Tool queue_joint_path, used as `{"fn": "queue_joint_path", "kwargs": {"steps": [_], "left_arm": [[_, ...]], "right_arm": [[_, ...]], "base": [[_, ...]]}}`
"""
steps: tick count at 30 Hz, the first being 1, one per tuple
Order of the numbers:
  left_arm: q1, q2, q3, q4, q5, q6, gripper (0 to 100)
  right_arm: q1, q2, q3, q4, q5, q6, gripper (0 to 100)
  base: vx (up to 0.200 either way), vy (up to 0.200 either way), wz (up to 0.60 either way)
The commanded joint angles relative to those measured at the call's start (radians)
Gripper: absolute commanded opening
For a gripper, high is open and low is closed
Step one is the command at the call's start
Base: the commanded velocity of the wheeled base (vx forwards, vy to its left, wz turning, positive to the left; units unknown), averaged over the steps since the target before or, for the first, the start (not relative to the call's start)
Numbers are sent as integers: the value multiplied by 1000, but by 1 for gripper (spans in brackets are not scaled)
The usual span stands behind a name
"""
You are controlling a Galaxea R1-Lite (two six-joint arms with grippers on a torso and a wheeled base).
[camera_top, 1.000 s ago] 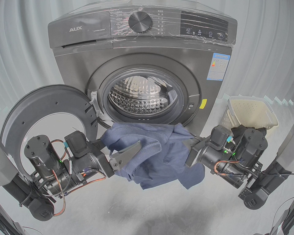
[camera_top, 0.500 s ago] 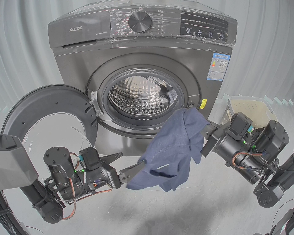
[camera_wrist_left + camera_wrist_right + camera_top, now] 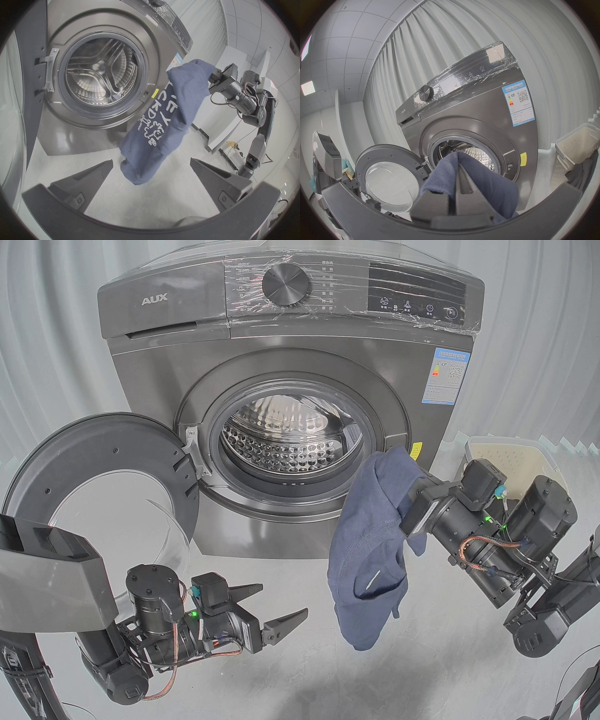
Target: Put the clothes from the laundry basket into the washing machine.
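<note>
right gripper [image 3: 456,179] clamped tight on the top fold of a dark blue shirt [image 3: 369,552], right of centre in the head view. shirt hangs free from the grip, and its lower end dangles over the grey floor [image 3: 281,677]; cannot tell if it touches. it sits in front of the lower right rim of the washing machine [image 3: 287,359] opening, outside the drum [image 3: 287,434]. white print shows on the side facing the left wrist camera. machine door [image 3: 94,452] is swung wide open at left of frame. left gripper [image 3: 282,601] sits low at lower left, fingers spread wide with nothing between them. it points toward the shirt but is well apart from it. cream laundry basket [image 3: 519,459] is at the right edge of frame just beside the machine, partly behind the right arm. dark cloth [image 3: 582,172] hangs at its rim in the right wrist view.
</note>
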State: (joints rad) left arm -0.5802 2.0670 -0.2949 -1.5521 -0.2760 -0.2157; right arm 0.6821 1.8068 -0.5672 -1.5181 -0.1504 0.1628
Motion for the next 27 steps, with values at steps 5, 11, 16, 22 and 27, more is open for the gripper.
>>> {"fn": "queue_joint_path", "kwargs": {"steps": [5,11,16,22,27], "left_arm": [[-26,7,37,0,0,7,100],[-49,19,34,0,0,15,100],[-66,13,30,0,9,15,100],[-87,33,22,0,23,15,100],[-96,73,-15,0,40,15,100]], "right_arm": [[-4,45,-46,15,-32,0,0],[-15,68,-164,125,-72,0,0],[-7,74,-235,233,-123,4,0],[-10,101,-344,354,-152,47,0],[-3,103,-410,426,-195,78,0]], "base": [[0,0,0],[0,0,0],[0,0,0],[0,0,0],[0,0,0]]}}
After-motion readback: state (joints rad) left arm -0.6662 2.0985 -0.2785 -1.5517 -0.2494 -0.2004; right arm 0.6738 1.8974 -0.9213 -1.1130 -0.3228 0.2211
